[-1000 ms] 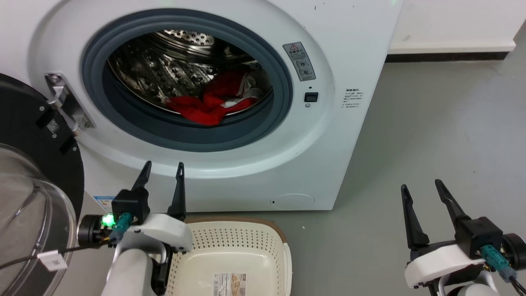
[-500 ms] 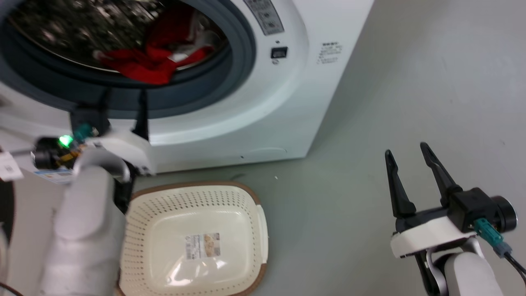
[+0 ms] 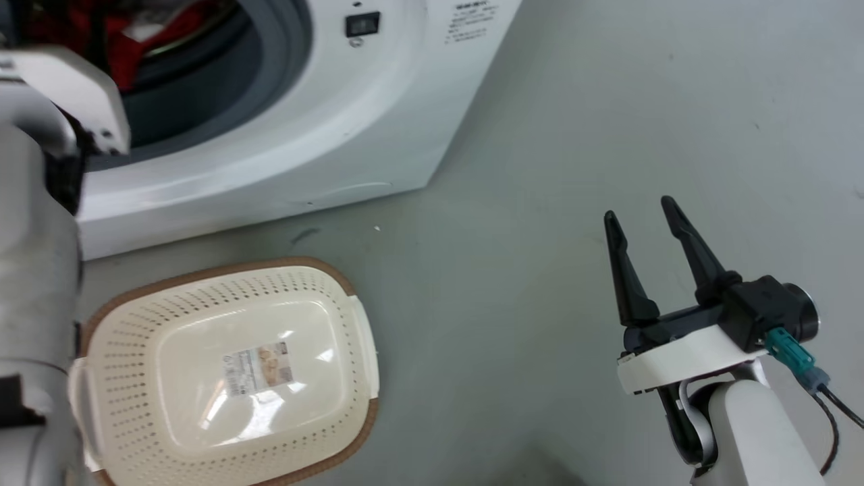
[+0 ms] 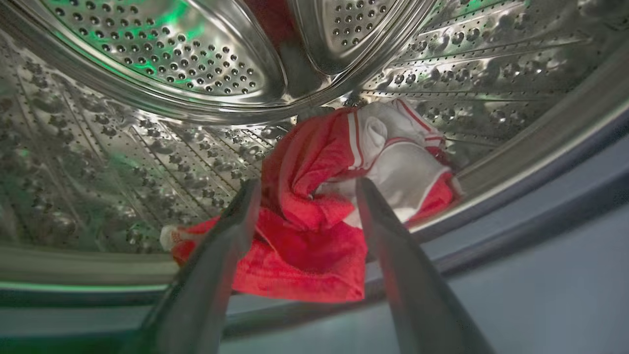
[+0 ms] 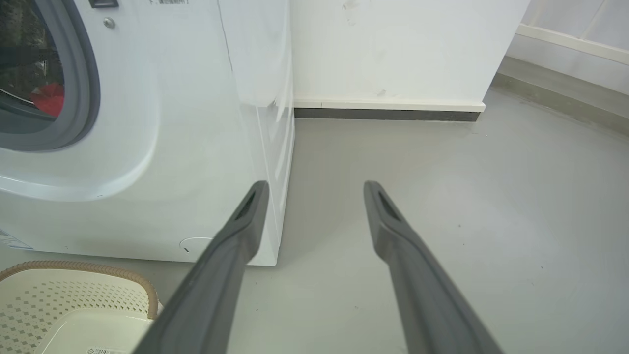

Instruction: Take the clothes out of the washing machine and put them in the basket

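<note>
The left gripper [image 4: 308,183] reaches into the washing machine [image 3: 351,121] with its two dark fingers spread wide. In the left wrist view the fingers frame the clothes [image 4: 314,231], a crumpled heap of bright red fabric with a white panel edged in thin red stripes. Whether the fingertips touch the fabric cannot be told. The heap lies at the bottom of the perforated steel drum [image 4: 147,162], close to the front, with one red fold draped towards the grey door seal [image 4: 540,196].

In the head view the left arm's pale forearm [image 3: 34,270] rises along the left edge and crosses the porthole. A patch of red shows inside the porthole, behind the forearm.

The right gripper [image 3: 640,208] hangs over the grey floor [image 3: 540,135] at the lower right, well apart from the machine. Its fingers are parted and hold nothing. They point up the head view.

The basket [image 3: 223,270] sits on the floor just in front of the washing machine's base. It is cream plastic with perforated sides and a brown woven-look rim. A label sticker [image 3: 260,368] lies on its bare bottom. The left forearm overlaps the basket's left edge.

In the right wrist view the machine's white side meets a white wall [image 5: 393,49], which has a dark skirting strip [image 5: 388,114].
</note>
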Controlling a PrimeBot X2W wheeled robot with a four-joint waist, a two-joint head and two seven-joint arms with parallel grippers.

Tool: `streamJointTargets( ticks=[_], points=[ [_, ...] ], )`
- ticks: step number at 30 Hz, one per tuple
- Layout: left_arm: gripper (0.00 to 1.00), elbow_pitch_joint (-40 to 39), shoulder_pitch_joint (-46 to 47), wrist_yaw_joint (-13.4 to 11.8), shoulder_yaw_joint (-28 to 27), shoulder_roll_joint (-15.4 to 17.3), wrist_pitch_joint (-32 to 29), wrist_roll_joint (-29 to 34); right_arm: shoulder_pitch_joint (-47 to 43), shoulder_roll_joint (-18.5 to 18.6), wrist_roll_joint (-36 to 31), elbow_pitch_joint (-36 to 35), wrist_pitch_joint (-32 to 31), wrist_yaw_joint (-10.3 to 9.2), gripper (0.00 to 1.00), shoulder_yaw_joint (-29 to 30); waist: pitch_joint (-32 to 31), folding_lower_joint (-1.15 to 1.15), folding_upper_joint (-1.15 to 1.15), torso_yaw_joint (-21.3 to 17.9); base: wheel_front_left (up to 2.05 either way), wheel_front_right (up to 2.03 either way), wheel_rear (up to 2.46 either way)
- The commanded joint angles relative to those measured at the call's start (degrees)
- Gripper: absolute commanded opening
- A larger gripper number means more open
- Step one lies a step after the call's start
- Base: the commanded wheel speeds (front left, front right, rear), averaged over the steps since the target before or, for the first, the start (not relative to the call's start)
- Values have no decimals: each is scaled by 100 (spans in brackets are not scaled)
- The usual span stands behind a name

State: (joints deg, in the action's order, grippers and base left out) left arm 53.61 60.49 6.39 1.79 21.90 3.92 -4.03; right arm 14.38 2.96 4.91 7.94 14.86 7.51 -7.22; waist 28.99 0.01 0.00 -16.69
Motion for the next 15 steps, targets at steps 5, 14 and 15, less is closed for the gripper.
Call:
streamJointTargets(
  ticks=[5, 14, 15],
  points=[
    [100, 258, 889, 70, 332, 421, -569, 209, 239, -15, 243, -24, 32, -4, 100, -147, 524, -1, 0, -441, 0, 0, 0],
    [100, 530, 2077, 109, 1108, 767, -2054, 109, 352, -13, 499, -139, 33, -4, 100, -298, 939, -1, 0, -692, 0, 0, 0],
    [100, 563, 2167, 105, 1210, 802, -2262, 25, 369, -14, 513, -143, 33, -5, 100, -323, 975, -1, 0, -718, 0, 0, 0]
  ],
)
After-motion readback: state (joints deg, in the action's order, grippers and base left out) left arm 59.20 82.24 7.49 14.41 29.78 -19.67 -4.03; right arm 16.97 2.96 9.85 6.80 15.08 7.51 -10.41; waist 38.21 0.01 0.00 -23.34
